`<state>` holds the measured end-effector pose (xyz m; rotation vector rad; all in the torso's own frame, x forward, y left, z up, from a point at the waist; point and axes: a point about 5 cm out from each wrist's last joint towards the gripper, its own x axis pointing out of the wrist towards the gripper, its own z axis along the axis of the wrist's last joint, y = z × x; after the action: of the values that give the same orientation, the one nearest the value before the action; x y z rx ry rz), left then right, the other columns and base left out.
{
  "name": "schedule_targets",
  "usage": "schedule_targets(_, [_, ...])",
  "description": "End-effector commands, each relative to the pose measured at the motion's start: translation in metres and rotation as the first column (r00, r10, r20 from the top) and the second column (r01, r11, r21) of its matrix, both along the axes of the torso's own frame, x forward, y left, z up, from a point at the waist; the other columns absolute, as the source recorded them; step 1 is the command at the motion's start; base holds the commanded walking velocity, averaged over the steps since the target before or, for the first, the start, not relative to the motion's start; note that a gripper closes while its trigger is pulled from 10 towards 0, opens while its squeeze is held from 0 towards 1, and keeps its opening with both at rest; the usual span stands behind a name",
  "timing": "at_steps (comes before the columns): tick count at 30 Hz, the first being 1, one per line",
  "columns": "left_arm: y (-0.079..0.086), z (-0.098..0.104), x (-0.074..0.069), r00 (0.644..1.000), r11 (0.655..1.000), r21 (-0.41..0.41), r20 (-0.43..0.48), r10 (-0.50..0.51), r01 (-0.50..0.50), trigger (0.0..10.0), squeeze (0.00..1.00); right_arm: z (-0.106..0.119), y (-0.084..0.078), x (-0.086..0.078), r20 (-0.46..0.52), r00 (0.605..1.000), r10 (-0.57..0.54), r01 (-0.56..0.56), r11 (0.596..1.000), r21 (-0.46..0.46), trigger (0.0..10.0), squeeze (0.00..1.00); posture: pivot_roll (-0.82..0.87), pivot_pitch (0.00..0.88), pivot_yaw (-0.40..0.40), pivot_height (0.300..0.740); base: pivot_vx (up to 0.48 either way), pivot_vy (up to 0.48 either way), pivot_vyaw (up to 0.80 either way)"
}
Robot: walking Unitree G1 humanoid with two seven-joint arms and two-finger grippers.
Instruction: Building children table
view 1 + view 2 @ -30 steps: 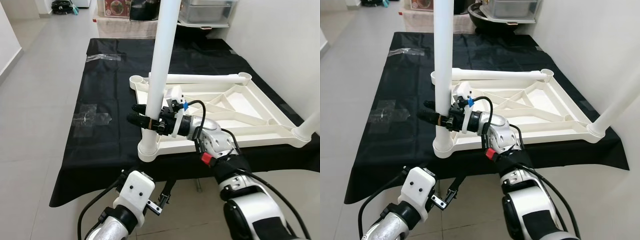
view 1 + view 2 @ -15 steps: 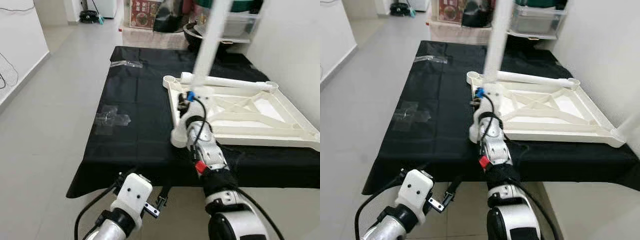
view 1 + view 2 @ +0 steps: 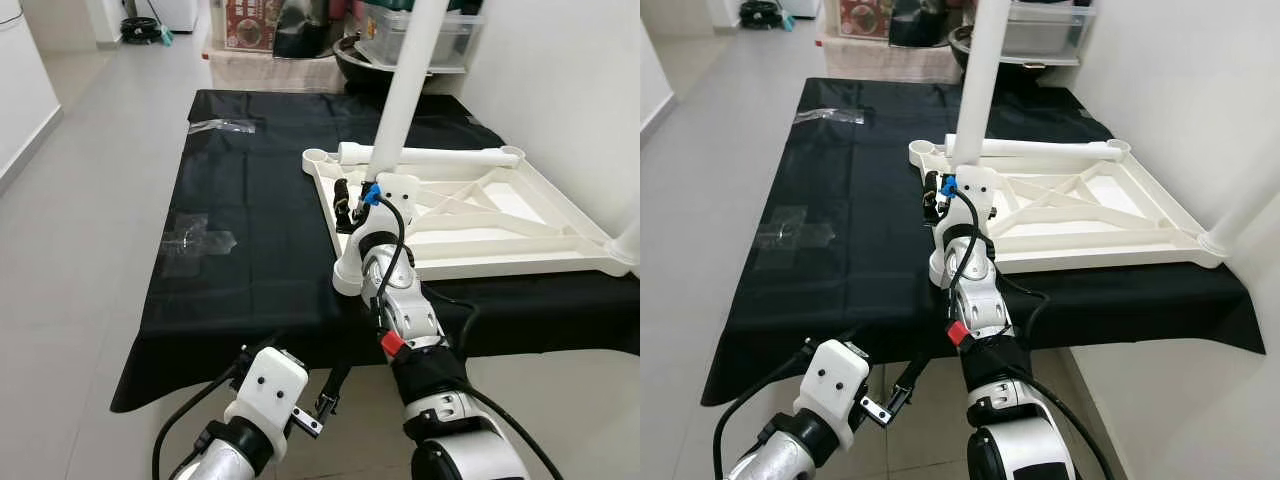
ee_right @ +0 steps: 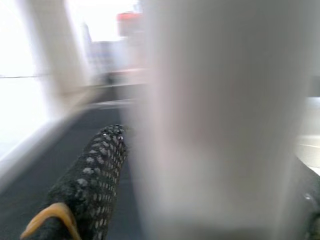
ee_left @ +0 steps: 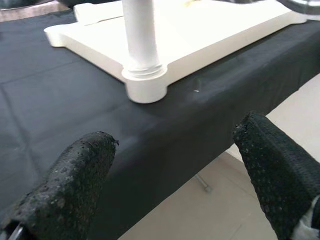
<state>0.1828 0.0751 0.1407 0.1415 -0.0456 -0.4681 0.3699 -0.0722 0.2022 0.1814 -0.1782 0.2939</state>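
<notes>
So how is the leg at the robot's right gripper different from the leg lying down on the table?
The leg at the gripper stands upright in the tabletop's near corner socket; the lying leg rests flat along the upturned tabletop's far edge. The right gripper is open around the upright leg; nothing touches the lying leg. Both are plain white tubes.

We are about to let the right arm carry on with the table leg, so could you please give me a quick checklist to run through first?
1. Right tool closed around the upright leg: not ok, open, fingers either side in the wrist view.
2. Leg seated in the corner socket: cannot tell how deep.
3. Leg upright: not ok, it tilts.
4. Tabletop flat on the black cloth: ok.
5. Left tool clear of the work: ok, open, by the table edge.
6. Spare leg lying loose on the tabletop: ok.
</notes>
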Motion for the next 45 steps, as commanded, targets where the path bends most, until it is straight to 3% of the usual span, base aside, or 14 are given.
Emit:
schedule_targets(1, [-0.001,-0.001,0.000,1.000,1.000,0.001,-0.011,0.002,-0.002,10.0,0.00,-0.014,0.007,-0.003,-0.047,0.991,0.128,-0.127,0.992,0.023,10.0,0.00,0.14,0.099,-0.096,0.740,0.000,0.000,0.00])
schedule_targets(5, [0.000,-0.001,0.000,1.000,1.000,0.000,-0.011,0.004,-0.004,10.0,0.00,-0.010,0.003,-0.004,-0.026,0.936,0.352,-0.350,0.935,0.056,10.0,0.00,0.14,0.100,-0.095,0.740,0.000,0.000,0.00])
schedule_targets(9, [0.000,-0.001,0.000,1.000,1.000,0.001,-0.010,0.004,-0.004,10.0,0.00,0.002,-0.004,-0.008,0.031,0.777,0.629,-0.629,0.776,0.044,10.0,0.00,0.14,0.101,-0.091,0.740,0.000,0.000,0.00])
schedule_targets(16, [0.000,-0.001,0.000,1.000,1.000,0.002,-0.009,0.005,-0.005,10.0,0.00,0.007,0.006,-0.013,0.012,0.583,0.813,-0.810,0.582,-0.075,10.0,0.00,0.15,0.101,-0.095,0.740,0.000,0.000,0.00])
schedule_targets(19, [0.000,-0.001,0.000,1.000,1.000,0.003,-0.009,0.006,-0.006,10.0,0.00,0.003,0.012,-0.021,-0.052,0.432,0.901,-0.896,0.421,-0.143,10.0,0.00,0.15,0.097,-0.099,0.740,0.000,0.000,0.00])
schedule_targets(23, [0.000,-0.001,-0.001,1.000,1.000,0.004,-0.009,0.006,-0.006,10.0,0.00,0.002,0.015,-0.022,-0.104,0.370,0.923,-0.916,0.344,-0.207,10.0,0.00,0.15,0.096,-0.098,0.740,0.000,0.000,0.00])
schedule_targets(27, [0.000,-0.001,-0.002,1.000,1.000,0.004,-0.009,0.006,-0.006,10.0,0.00,0.008,0.019,-0.014,-0.118,0.430,0.895,-0.885,0.392,-0.251,10.0,0.00,0.15,0.088,-0.099,0.740,0.000,0.000,0.00])
schedule_targets(28, [-0.001,-0.002,-0.002,1.000,1.000,0.004,-0.009,0.005,-0.005,10.0,0.00,0.009,0.019,-0.013,-0.108,0.446,0.889,-0.876,0.409,-0.256,0.0,0.00,0.15,0.085,-0.099,0.740,0.000,0.000,0.00])
schedule_targets(30, [-0.001,-0.002,-0.002,1.000,1.000,0.004,-0.010,0.005,-0.005,10.0,0.00,0.009,0.019,-0.012,-0.102,0.450,0.887,-0.873,0.413,-0.258,0.0,0.00,0.15,0.085,-0.099,0.740,0.000,0.000,0.00])
schedule_targets(36, [-0.001,-0.002,-0.002,1.000,1.000,0.004,-0.009,0.004,-0.004,10.0,0.00,0.011,0.016,-0.006,-0.032,0.572,0.820,-0.806,0.554,-0.209,0.0,0.00,0.15,0.076,-0.100,0.740,0.000,0.000,0.00])
schedule_targets(38, [-0.001,-0.002,-0.002,1.000,1.000,0.002,-0.009,0.004,-0.004,10.0,0.00,0.010,0.012,-0.002,0.001,0.690,0.724,-0.712,0.679,-0.179,0.0,0.00,0.15,0.073,-0.097,0.740,0.000,0.000,0.00])
schedule_targets(42, [-0.001,-0.002,-0.002,1.000,1.000,0.001,-0.011,0.003,-0.003,10.0,0.00,0.009,0.008,0.004,0.003,0.809,0.588,-0.581,0.799,-0.156,0.0,0.00,0.15,0.074,-0.096,0.740,0.000,0.000,0.00])
schedule_targets(44, [-0.002,-0.002,-0.002,1.000,1.000,0.000,-0.012,0.000,0.000,10.0,0.00,0.007,-0.010,0.019,-0.040,0.975,0.219,-0.222,0.966,-0.131,0.0,0.00,0.14,0.075,-0.092,0.740,0.000,0.000,0.00])
schedule_targets(45, [-0.002,-0.002,-0.002,1.000,1.000,0.000,-0.012,0.000,0.000,10.0,0.00,0.007,-0.010,0.019,-0.040,0.975,0.219,-0.222,0.966,-0.131,0.0,0.00,0.14,0.075,-0.092,0.740,0.000,0.000,0.00])
